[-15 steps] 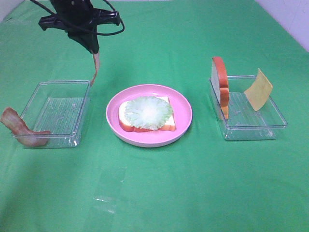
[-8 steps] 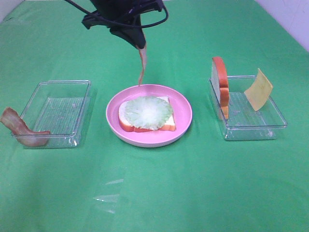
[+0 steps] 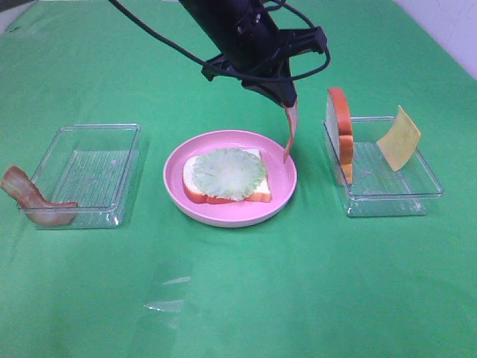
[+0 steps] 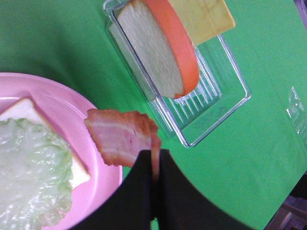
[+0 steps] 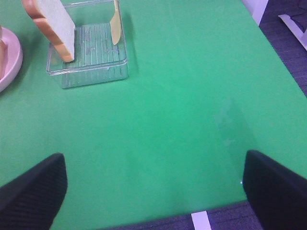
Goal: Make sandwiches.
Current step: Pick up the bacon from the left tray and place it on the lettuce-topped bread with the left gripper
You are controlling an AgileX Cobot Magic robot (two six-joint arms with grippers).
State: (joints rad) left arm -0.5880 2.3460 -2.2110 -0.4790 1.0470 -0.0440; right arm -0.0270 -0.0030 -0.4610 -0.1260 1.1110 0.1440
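I have the bacon strip point(image 3: 289, 134) clamped in my left gripper point(image 3: 287, 97), hanging over the right rim of the plate point(image 3: 231, 218). On the plate, mid-table, lettuce point(image 3: 227, 173) lies on a bread slice point(image 3: 223, 195). A second strip point(image 3: 33, 201) drapes over the left tray's point(image 3: 89, 175) front-left corner. In the right tray point(image 3: 387, 201) a second slice point(image 3: 341, 130) stands upright and cheese point(image 3: 399, 138) leans. My right gripper point(image 5: 153, 191) gapes wide, holding nothing.

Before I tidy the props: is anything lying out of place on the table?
Yes: one bacon strip hangs over the front corner of the left clear container, half outside it instead of lying inside.
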